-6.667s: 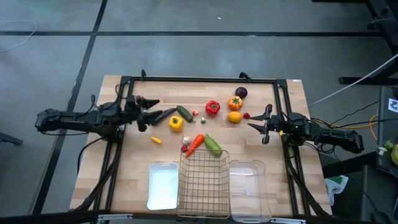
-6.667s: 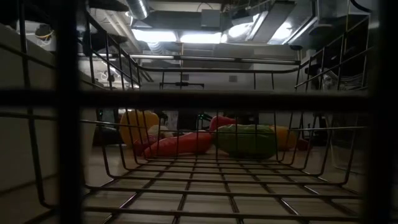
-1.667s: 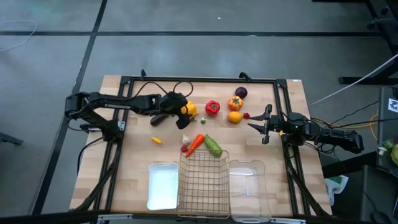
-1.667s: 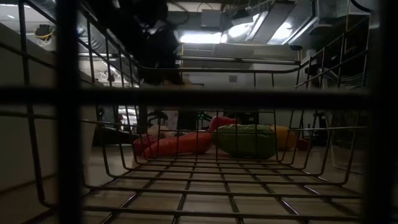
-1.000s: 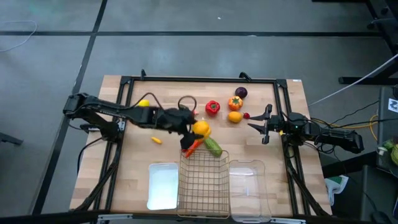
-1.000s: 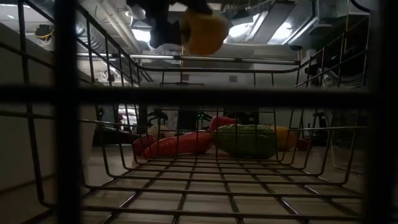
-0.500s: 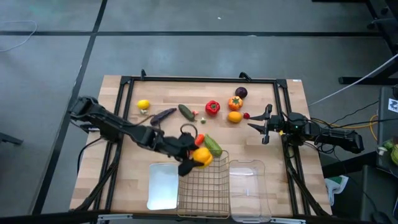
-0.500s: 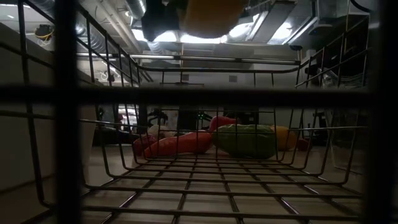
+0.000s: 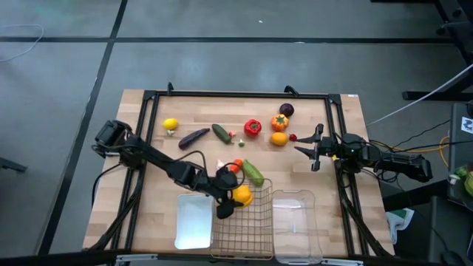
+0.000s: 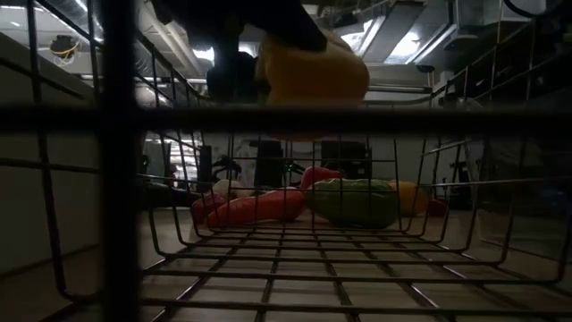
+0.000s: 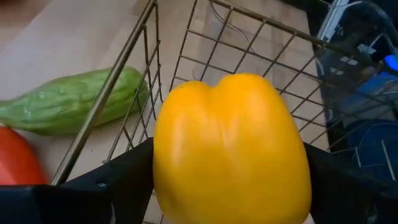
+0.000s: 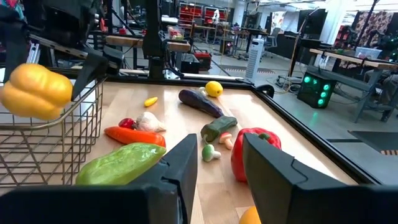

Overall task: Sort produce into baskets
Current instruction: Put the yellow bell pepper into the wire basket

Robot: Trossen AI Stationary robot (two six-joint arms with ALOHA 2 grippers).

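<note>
Yellow is the one colour on the move: in the high view the left gripper [image 9: 235, 198] sits at the lower middle of the frame, clenched on a yellow pepper [image 9: 241, 195] over the upper left corner of the wire basket [image 9: 251, 225]. The white tray [image 9: 194, 222] to its left and the clear bin [image 9: 295, 222] to its right look empty. Most of the produce lies on the table [image 9: 155, 192] above them: a lemon [image 9: 171, 124], an eggplant [image 9: 194, 137], a dark cucumber [image 9: 220, 133], a red pepper [image 9: 253, 127], an orange pepper [image 9: 279, 122] and a pale green cucumber [image 9: 253, 173]. The right gripper [image 9: 309, 150] waits at the right of the table, fingers spread, holding nothing.

In the low view the yellow pepper [image 10: 311, 80] hangs at the upper middle, above the basket floor [image 10: 295, 277], which carries nothing. A carrot [image 10: 255, 207] and the green cucumber [image 10: 353, 201] lie beyond the far wall.

The left wrist view fills its middle with the pepper [image 11: 230, 146], dark fingers [image 11: 124, 180] pressing its sides, the basket wires behind it.

The right wrist view shows the pepper [image 12: 37, 91] at the left edge over the basket rim, and loose produce across the middle.

By my reading, the sorting has barely begun: no piece is binned yet, this pepper would be the first, and nearly everything remains.
</note>
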